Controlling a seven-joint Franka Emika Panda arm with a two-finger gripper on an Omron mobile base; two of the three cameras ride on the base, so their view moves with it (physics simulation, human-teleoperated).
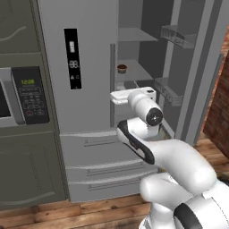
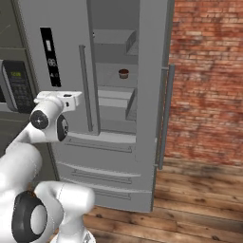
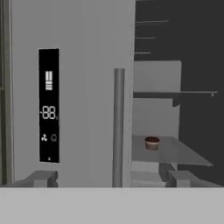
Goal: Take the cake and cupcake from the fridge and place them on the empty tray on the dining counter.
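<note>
The grey steel fridge stands in front of me, its left door closed and its right door swung open. Inside, the brown cupcake sits alone on a middle shelf. My gripper is open and holds nothing, level with the middle of the left door's bar handle and short of the shelves. The cupcake lies ahead, slightly lower and to the right of it. The cake, the tray and the dining counter are out of view.
A dark microwave cabinet flanks the fridge on the left. The open right door with its bins stands on the right, and a brick wall lies beyond it. Closed drawers run along the fridge's bottom.
</note>
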